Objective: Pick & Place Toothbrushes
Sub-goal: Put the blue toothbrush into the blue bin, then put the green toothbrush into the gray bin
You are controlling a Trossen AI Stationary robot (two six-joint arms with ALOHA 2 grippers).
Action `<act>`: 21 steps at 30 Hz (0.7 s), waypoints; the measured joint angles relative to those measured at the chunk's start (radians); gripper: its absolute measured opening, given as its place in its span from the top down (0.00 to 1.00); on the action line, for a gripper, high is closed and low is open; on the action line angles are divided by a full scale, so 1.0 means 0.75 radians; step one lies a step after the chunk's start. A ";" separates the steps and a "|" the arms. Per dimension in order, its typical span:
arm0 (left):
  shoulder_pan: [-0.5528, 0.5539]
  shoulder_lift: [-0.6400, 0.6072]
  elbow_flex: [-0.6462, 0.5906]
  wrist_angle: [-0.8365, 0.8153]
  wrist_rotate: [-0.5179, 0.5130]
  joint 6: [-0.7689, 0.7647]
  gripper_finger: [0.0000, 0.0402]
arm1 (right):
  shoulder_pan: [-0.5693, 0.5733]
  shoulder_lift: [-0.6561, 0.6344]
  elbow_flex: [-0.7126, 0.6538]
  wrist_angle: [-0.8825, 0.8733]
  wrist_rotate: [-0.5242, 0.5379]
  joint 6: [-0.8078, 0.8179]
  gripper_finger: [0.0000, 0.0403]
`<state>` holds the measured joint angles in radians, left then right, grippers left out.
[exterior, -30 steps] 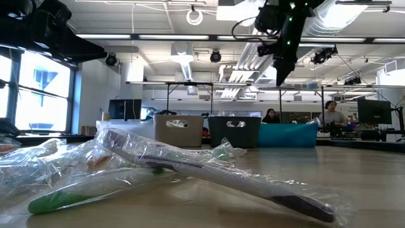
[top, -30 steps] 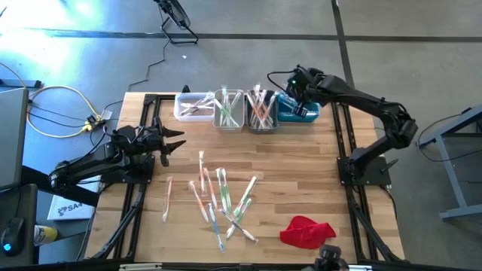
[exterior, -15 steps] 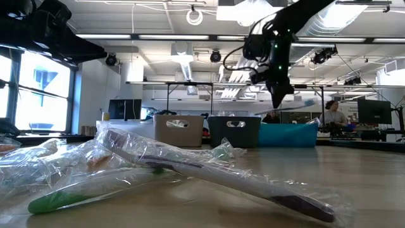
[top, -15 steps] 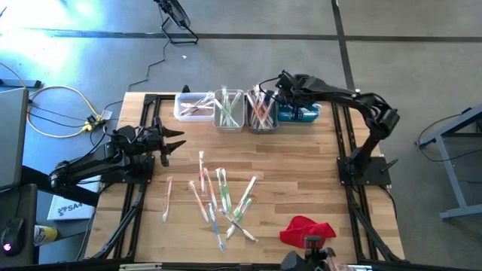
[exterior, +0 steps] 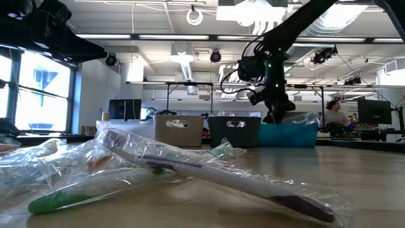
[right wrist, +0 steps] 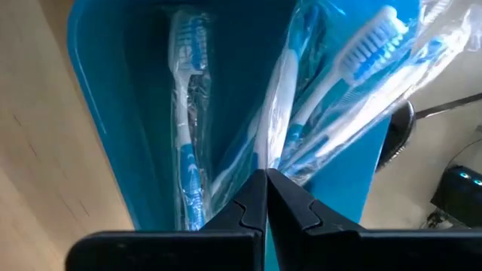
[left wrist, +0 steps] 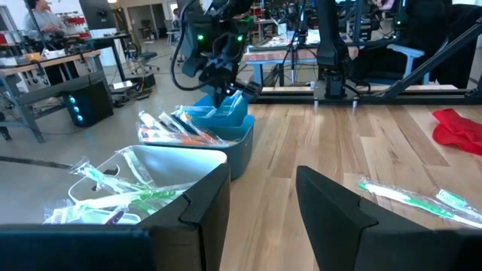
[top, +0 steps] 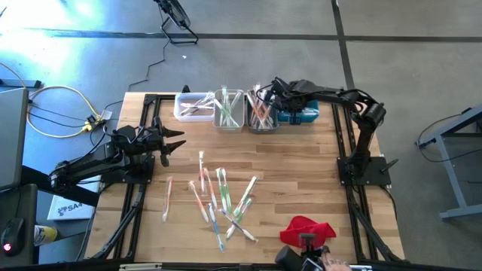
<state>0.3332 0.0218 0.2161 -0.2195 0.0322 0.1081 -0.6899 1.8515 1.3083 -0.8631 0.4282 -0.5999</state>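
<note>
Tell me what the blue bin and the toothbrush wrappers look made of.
Blue bin: probably smooth moulded plastic, its wall evenly coloured with a slight sheen. Toothbrush wrappers: thin clear plastic film, seemingly; crinkled, glossy, handles showing through.

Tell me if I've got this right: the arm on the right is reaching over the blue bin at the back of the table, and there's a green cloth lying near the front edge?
Almost. The cloth near the front edge is red, not green; the overhead view shows it plainly. The rest holds: the right gripper is over the blue bin at the back of the table.
</note>
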 joint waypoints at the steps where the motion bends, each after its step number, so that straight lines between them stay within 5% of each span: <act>1: 0.000 0.000 0.000 0.000 0.000 0.000 0.63 | 0.000 0.004 0.000 0.000 -0.001 0.000 0.99; 13: 0.000 0.000 0.000 0.000 0.000 0.000 0.63 | 0.004 0.007 0.000 0.025 -0.003 0.033 0.99; 21: 0.000 0.000 0.000 -0.001 0.000 0.000 0.63 | 0.036 0.007 0.000 0.025 0.029 0.043 0.84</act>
<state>0.3333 0.0216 0.2161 -0.2199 0.0322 0.1081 -0.6628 1.8568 1.3083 -0.8440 0.4500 -0.5678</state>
